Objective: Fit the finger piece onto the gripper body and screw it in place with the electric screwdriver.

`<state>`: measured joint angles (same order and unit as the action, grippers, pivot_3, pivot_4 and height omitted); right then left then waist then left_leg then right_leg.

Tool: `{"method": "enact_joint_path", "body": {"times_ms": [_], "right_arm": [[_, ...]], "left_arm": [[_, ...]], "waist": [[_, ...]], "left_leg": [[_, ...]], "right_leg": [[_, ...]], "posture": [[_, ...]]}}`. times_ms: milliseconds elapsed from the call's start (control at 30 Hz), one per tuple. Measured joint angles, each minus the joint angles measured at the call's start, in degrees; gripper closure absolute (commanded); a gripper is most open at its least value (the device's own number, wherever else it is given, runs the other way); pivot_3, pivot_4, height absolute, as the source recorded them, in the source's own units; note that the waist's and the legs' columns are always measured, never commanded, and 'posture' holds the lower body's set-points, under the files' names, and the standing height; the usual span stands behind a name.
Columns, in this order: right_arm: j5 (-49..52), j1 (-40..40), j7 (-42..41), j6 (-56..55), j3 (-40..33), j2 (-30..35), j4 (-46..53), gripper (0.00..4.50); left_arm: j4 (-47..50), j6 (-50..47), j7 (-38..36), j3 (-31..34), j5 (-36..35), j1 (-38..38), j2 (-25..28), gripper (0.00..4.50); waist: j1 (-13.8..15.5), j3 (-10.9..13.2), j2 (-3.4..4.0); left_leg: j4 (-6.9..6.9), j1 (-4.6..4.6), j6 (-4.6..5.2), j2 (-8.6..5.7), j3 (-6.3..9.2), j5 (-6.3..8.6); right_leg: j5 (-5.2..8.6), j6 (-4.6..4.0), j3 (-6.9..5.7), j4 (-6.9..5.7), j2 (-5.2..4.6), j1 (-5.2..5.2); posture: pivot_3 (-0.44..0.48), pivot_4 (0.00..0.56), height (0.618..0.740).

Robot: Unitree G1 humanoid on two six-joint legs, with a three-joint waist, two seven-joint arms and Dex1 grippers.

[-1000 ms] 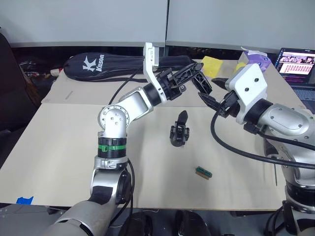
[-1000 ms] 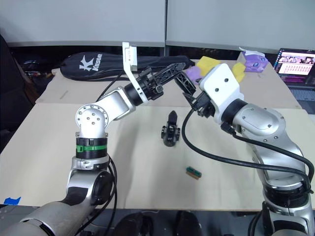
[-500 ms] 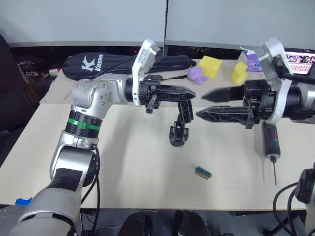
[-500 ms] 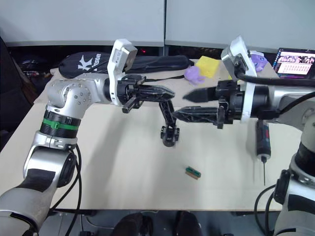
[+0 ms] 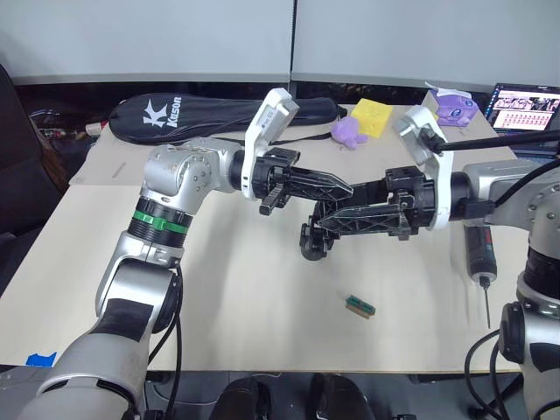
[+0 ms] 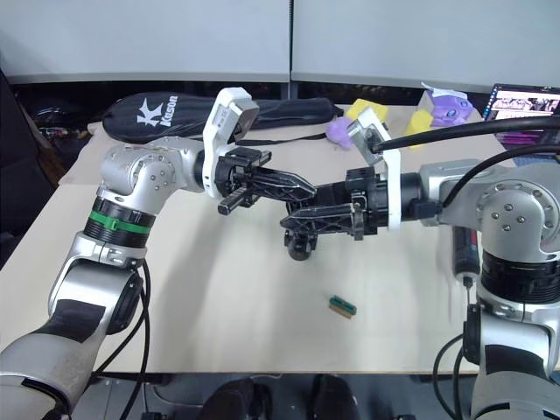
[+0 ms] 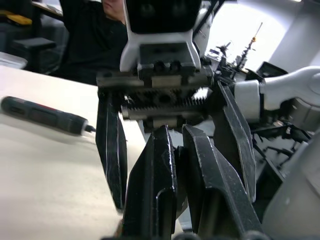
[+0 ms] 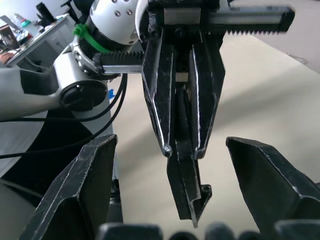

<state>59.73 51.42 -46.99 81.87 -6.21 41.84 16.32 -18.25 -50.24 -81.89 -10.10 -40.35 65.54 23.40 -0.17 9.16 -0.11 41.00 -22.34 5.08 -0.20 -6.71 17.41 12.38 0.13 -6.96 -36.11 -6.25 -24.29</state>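
Holding the part: left gripper [image 8: 180, 149] reaches over the middle of the tabletop [image 5: 227, 289], its two fingers drawn narrow on the finger piece [image 8: 186, 192], whose mounting end hangs below their tips.
Right gripper [image 5: 325, 216]: spread wide, one finger on either side of the left gripper's fingers and apart from them; it holds nothing.
Gripper body [image 5: 312, 246]: stands on the tabletop near its middle, just beneath the two meeting grippers; the head views do not show whether the finger piece touches it.
Electric screwdriver [image 5: 479, 252]: lies untouched near the right edge of the tabletop, bit pointing toward the front edge.
Green block [image 5: 360, 307]: lies apart, toward the front edge.
Step in hand: apparently the fitting stage, with the piece carried over the body and no screwing begun.
Next move: likely calls for lowering the piece squarely into its seat, or passing it to the wide right fingers, before that arm goes for the screwdriver.
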Motion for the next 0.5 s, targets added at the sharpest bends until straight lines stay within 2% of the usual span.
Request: {"method": "enact_joint_path", "body": {"times_ms": [267, 467, 500], "right_arm": [[0.04, -0.54, 2.13, -0.35, -0.16, -0.75, 0.34, 4.11], [-0.05, -0.9, 2.41, -0.87, -0.13, -0.69, 0.5, 4.19], [-0.12, -1.14, 2.4, -1.28, -0.08, -0.63, 0.59, 4.19]], "left_arm": [[0.47, 0.36, -0.4, 0.19, 1.09, -1.48, 0.17, 4.5], [0.09, 1.37, -0.55, 0.19, 2.18, -1.47, -0.09, 4.5], [-0.05, 1.36, -0.52, 0.2, 2.23, -1.47, -0.15, 4.06]], "waist": [[0.02, 0.0, 0.0], [-0.01, 0.0, 0.0], [0.0, 0.0, 0.0]], "left_leg": [[0.04, 0.0, 0.0, -0.01, 0.0, 0.0], [0.03, 0.01, 0.0, -0.01, 0.0, 0.0], [0.04, 0.0, 0.0, -0.01, 0.0, 0.0]], "right_leg": [[0.0, 0.0, 0.0, 0.02, 0.0, 0.01], [0.0, 0.0, 0.0, 0.02, 0.0, 0.01], [0.0, 0.0, 0.0, 0.02, 0.0, 0.01]], "posture": [[0.0, 0.15, 0.74], [0.0, 0.15, 0.74], [0.0, 0.15, 0.74]]}}
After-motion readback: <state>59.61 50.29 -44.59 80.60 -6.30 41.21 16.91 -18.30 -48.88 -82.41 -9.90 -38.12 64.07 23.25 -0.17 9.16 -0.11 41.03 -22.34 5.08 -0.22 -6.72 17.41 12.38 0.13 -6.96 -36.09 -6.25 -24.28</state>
